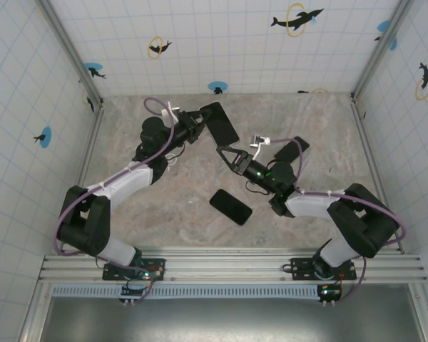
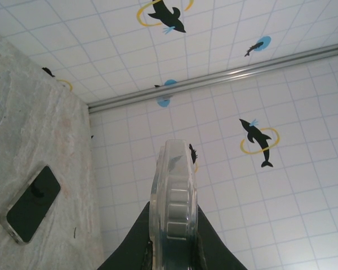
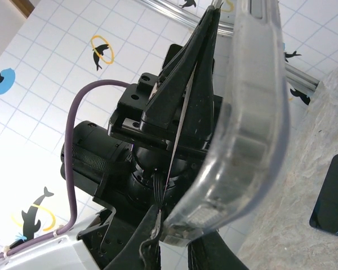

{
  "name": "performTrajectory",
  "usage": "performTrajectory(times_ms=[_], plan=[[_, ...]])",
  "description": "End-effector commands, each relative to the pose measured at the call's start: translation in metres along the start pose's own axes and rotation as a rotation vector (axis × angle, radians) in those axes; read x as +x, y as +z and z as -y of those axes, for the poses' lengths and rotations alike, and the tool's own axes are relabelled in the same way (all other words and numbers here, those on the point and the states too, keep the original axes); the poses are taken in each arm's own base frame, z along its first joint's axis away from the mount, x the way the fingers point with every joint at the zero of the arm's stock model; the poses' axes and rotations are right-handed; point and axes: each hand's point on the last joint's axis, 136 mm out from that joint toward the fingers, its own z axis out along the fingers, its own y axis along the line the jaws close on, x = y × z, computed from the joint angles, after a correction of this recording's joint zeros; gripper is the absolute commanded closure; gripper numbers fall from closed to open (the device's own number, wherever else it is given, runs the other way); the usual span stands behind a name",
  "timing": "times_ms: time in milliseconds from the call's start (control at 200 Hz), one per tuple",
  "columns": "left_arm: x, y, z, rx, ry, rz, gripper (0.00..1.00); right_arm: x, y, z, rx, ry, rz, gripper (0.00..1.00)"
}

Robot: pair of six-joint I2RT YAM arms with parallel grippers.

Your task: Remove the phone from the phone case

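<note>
Up in the left gripper [image 2: 173, 248] — phone case [image 2: 173, 185], phone [image 2: 31, 203] apart.

Left gripper [image 1: 202, 125] clamped (right gripper [image 1: 222, 152] possibly too).

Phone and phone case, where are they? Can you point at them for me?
phone [image 1: 230, 206], top view, middle of its dark screen, lying flat on the table.
phone case [image 2: 173, 185], left wrist view, on its see-through side edge, standing up between the fingers.
</note>
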Motion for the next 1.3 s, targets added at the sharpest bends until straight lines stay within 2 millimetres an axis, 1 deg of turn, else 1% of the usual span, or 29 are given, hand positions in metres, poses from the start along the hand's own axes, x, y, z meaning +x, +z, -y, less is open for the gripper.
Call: performTrajectory(times_ms=[0,115,225,265,310,370,556,716,851,996,1106,1186,1291], plan=[[0.004,-0.003,0.040,0.098,0.014,-0.011,1.00,-0.009,0.011,-0.014,-0.026,-0.112,-0.001,0.91],[0.006,-0.003,0.048,0.118,-0.031,-0.029,1.00,-0.005,0.011,0.000,0.057,-0.210,-0.056,0.92],[0.007,-0.006,0.060,0.149,-0.073,-0.043,1.00,-0.006,0.006,0.015,0.127,-0.260,-0.081,0.95],[0.008,-0.008,0.065,0.164,-0.089,-0.049,1.00,-0.004,0.008,0.017,0.153,-0.294,-0.109,0.95],[0.009,-0.009,0.070,0.178,-0.103,-0.059,1.00,-0.004,0.009,0.025,0.208,-0.326,-0.136,0.95],[0.011,-0.011,0.076,0.191,-0.117,-0.068,1.00,-0.008,0.008,0.026,0.225,-0.357,-0.128,0.95],[0.012,-0.016,0.088,0.248,-0.167,-0.076,1.00,-0.020,0.005,0.036,0.284,-0.384,-0.126,0.96],[0.014,-0.015,0.099,0.284,-0.183,-0.097,1.00,-0.027,0.006,0.038,0.314,-0.412,-0.127,0.95],[0.014,-0.016,0.102,0.297,-0.193,-0.100,1.00,-0.030,0.006,0.037,0.324,-0.444,-0.131,0.94],[0.015,-0.016,0.103,0.301,-0.202,-0.106,1.00,-0.035,0.002,0.039,0.343,-0.451,-0.120,0.95],[0.017,-0.015,0.103,0.290,-0.183,-0.116,1.00,-0.038,0.002,0.036,0.332,-0.439,-0.108,0.94],[0.018,-0.014,0.101,0.272,-0.153,-0.119,1.00,-0.039,0.003,0.032,0.309,-0.424,-0.103,0.91],[0.019,-0.013,0.091,0.227,-0.080,-0.124,1.00,-0.037,0.001,0.023,0.271,-0.421,-0.109,0.81]])
